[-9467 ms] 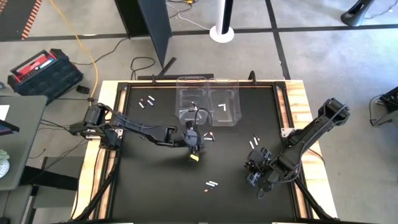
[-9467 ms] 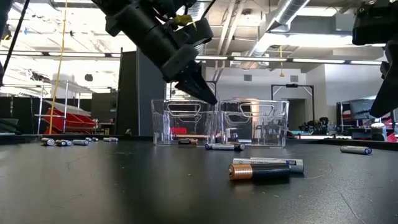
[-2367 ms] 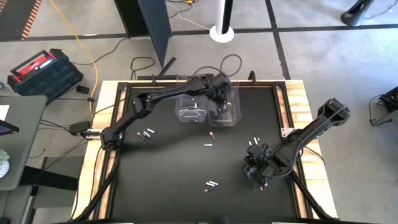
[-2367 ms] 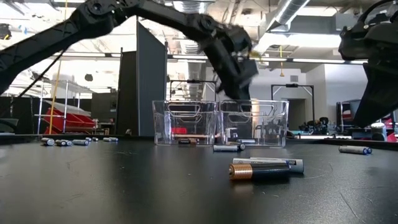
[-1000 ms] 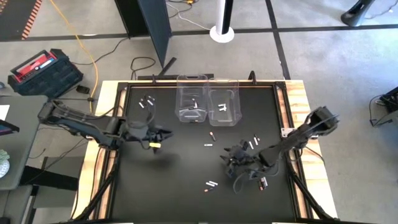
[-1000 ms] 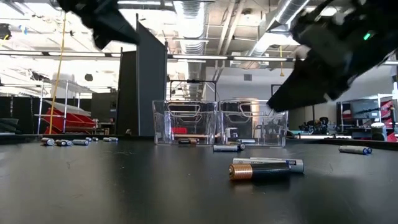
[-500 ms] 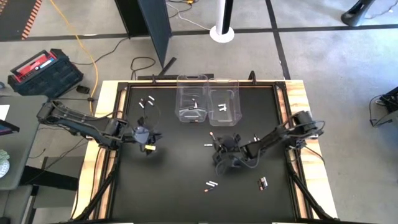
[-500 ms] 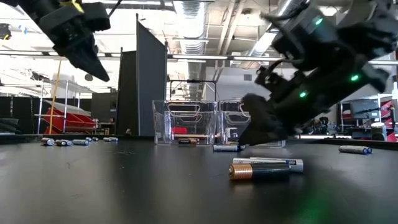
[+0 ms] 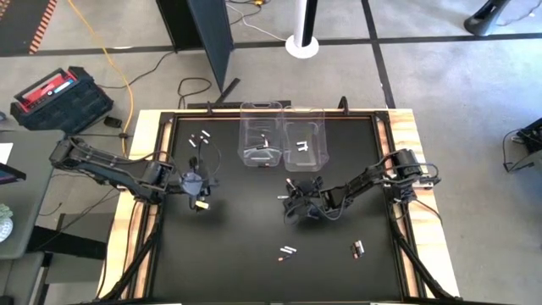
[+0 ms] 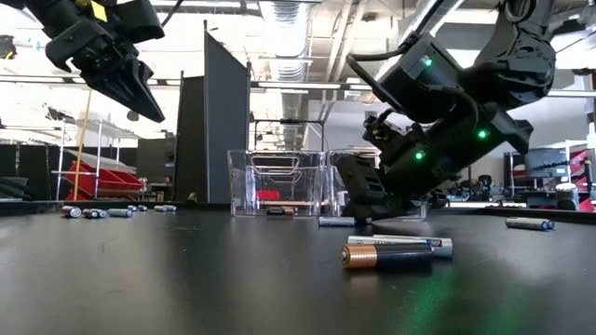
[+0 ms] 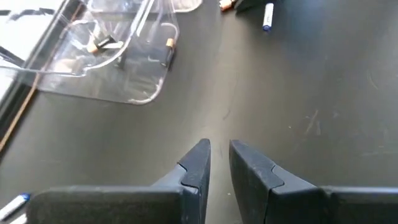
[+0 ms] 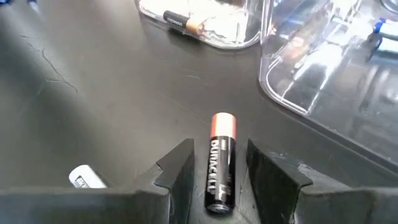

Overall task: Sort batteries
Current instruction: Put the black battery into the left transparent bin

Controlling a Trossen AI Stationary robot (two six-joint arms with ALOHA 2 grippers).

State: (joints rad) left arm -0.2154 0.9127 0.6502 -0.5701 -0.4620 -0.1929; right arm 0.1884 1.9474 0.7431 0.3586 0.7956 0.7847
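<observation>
The right tool (image 12: 217,163) is sitting low on the table (image 9: 229,254) near the clear bins (image 9: 282,146), its fingers spread either side of a dark copper-topped battery (image 12: 219,162) without touching it. The left tool (image 11: 219,163) is hanging above the table's left side, fingers nearly together and gripping nothing.

The only legible wording is the brand name DURACELL, printed in white lengthwise along the black body of a copper-topped battery (image 12: 220,165) lying on the table in the right wrist view. A white battery (image 12: 87,178) near it carries small dark print, too small to make out.
</observation>
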